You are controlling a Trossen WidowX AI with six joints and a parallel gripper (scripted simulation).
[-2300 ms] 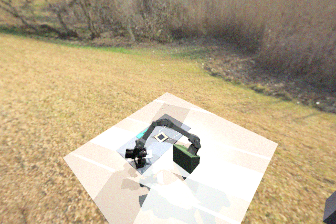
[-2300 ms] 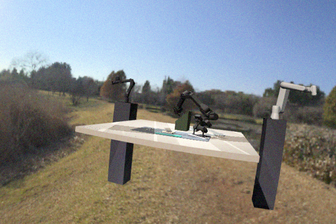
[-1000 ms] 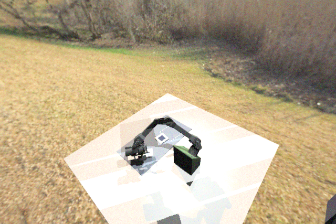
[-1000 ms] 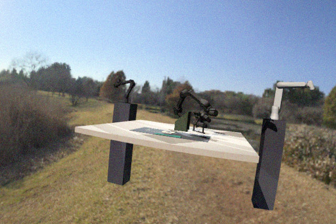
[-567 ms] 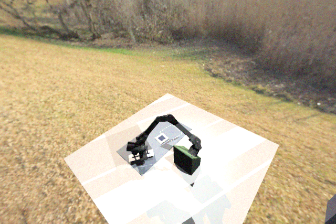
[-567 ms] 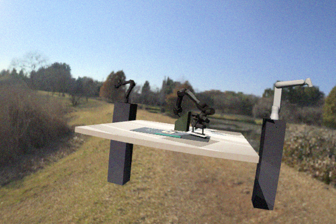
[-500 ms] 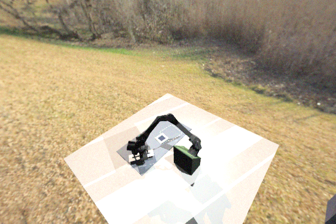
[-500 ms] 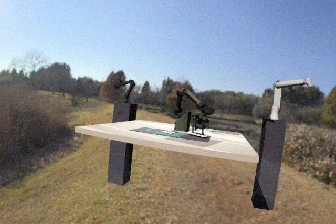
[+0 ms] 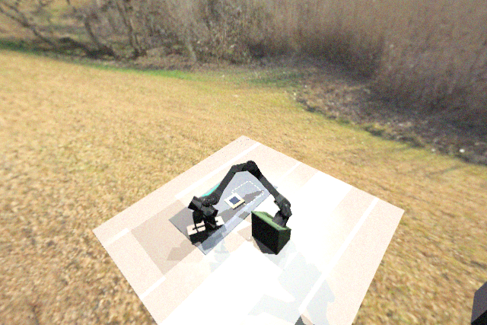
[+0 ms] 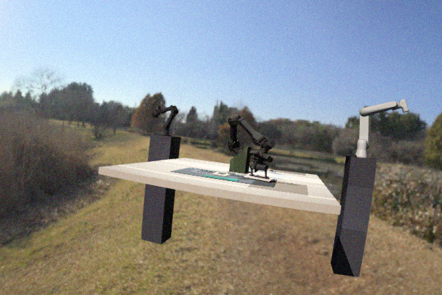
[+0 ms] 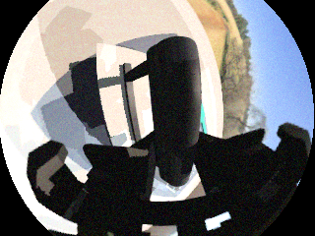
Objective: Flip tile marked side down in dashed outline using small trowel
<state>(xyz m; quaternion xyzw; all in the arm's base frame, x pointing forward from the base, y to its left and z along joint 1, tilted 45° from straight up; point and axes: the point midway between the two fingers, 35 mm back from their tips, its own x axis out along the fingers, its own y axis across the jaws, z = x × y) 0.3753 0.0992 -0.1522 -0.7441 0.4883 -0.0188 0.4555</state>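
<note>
Our gripper (image 9: 205,227) (image 10: 259,176) (image 11: 171,130) gripped the trowel (image 11: 174,88) by its handle, probably for flip leverage; tile (image 9: 234,199) (image 10: 220,173) lay mark-up toward top-view 1:30.

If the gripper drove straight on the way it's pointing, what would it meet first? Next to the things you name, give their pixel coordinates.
Probably the pale slab (image 9: 191,230) (image 10: 260,177) (image 11: 107,56) beneath: the gripper (image 9: 204,223) (image 10: 259,172) (image 11: 171,130) points down, shut on the dark handle (image 11: 174,88). The remaining gap is unclear; the handle's far end might touch first.

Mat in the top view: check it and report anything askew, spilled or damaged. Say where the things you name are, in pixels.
No spill or damage stands out on the mat (image 9: 180,220) (image 10: 184,170) (image 11: 56,123). The tile (image 9: 234,200) (image 10: 221,173) lies dark square up, not squarely inside the dashed outline (image 9: 248,181); that looks like unfinished work rather than a fault.
</note>
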